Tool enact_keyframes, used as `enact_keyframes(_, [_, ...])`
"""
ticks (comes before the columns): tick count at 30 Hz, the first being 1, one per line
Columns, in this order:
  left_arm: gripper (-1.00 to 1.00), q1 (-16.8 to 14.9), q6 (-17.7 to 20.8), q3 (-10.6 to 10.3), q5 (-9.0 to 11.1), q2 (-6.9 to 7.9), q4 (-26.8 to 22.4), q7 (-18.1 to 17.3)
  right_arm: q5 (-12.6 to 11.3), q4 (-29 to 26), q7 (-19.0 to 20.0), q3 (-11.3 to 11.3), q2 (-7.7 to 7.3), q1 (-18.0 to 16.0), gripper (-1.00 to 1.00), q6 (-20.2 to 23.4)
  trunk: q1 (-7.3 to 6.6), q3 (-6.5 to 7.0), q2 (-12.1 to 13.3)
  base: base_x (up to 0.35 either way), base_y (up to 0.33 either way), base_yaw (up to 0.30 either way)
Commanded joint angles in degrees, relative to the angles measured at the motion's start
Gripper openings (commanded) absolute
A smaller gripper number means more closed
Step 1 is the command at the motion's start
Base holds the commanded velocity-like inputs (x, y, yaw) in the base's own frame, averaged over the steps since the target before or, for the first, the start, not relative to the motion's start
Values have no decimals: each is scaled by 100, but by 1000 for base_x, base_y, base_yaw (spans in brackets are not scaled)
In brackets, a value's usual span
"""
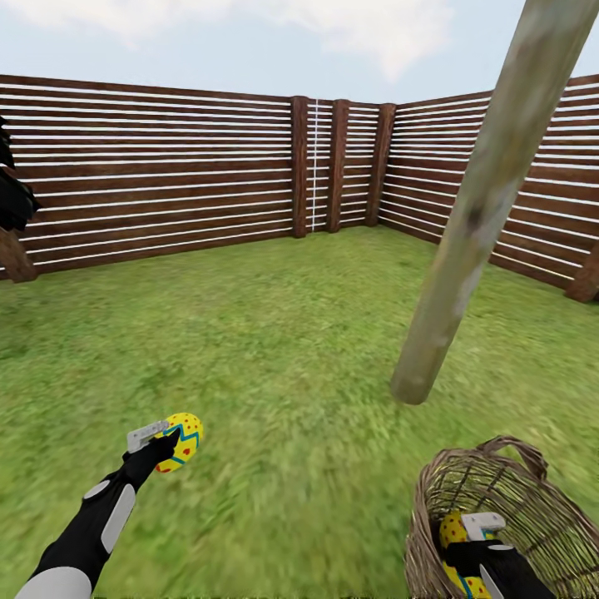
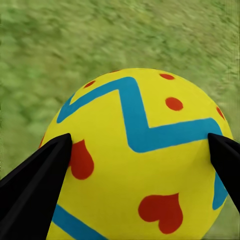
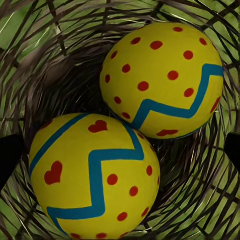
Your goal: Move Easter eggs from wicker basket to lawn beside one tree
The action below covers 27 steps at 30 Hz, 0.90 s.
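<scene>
In the head view the left claw (image 1: 170,443) is closed on one Easter egg (image 1: 183,441), held low over the lawn (image 1: 283,349); the tree (image 1: 474,225) with the pale trunk meets the grass well ahead of that claw and off to its right, so the carried egg appears to have to travel forward and rightward to be set down beside the trunk. The right claw (image 1: 482,541) sits down inside the wicker basket (image 1: 532,507), which stands on the grass on the near side of the trunk, and a second yellow egg (image 1: 453,532) shows just beside it against the basket wall. The right arm is clearly the nearer one to the tree's foot. In the left wrist view the gripped egg (image 2: 145,160) lies straight ahead between the two dark fingertips (image 2: 35,185), which press on its opposite flanks, with blurred grass beyond it. In the right wrist view two eggs lie touching at the bottom of the basket (image 3: 45,60): the nearer egg (image 3: 95,175) lies low and left of the middle between the spread fingertips (image 3: 10,160), the farther egg (image 3: 162,80) up and to the right. That claw is open, its tips standing apart from both shells, so closing on the nearer egg looks like the natural next grasp.
</scene>
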Motion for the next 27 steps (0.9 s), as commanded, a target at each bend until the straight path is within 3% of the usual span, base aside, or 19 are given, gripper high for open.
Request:
enact_keyframes(1, [-100,-3,34,17,59,-2,2,-38,-38,-8,-20,25,-7,-3,100,28,1,-28,-4,0,0,0])
enact_keyframes(23, [-100,-3,34,43,76,-11,-54,-29,-64,-26,-3,33,-16,-2,100,28,58,-515,-33,0,0,0])
enact_keyframes(27, [-100,-3,29,43,76,-142,-48,-29,-64,-33,-3,34,-13,-4,100,28,68,-604,-39,0,0,0])
